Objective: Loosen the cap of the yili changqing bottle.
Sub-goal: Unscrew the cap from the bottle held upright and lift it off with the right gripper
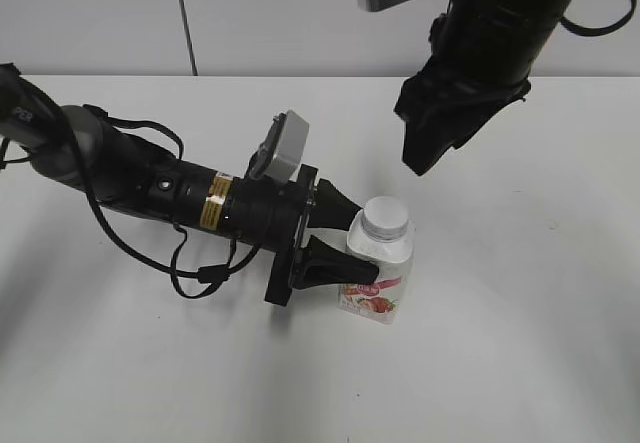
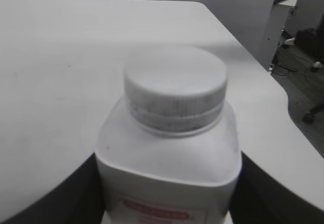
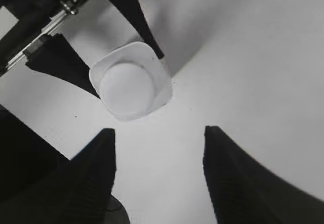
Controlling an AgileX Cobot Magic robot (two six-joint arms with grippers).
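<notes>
Briefly, scene: a white table (image 1: 520,343) seen at a slant from above, with two black robot arms and one small bottle.
Bottle position: the yili changqing bottle (image 1: 376,278) stands upright near the middle of the table, its pink-red label facing the viewer.
Cap: the cap (image 1: 386,217) is white, round, ribbed at the rim, and sits on the wide neck.
Left gripper: the left gripper (image 1: 335,238) reaches in from the left and clamps the bottle's body, one finger on each side.
Right gripper: the right gripper (image 3: 157,176) hangs above the cap with fingers spread apart, touching nothing.
Likely handling: light, thin plastic that would probably dent under a hard squeeze; smooth walls may slip.
Best hold: the ribbed cap rim for twisting, the squarish body below the shoulders for bracing.
</notes>
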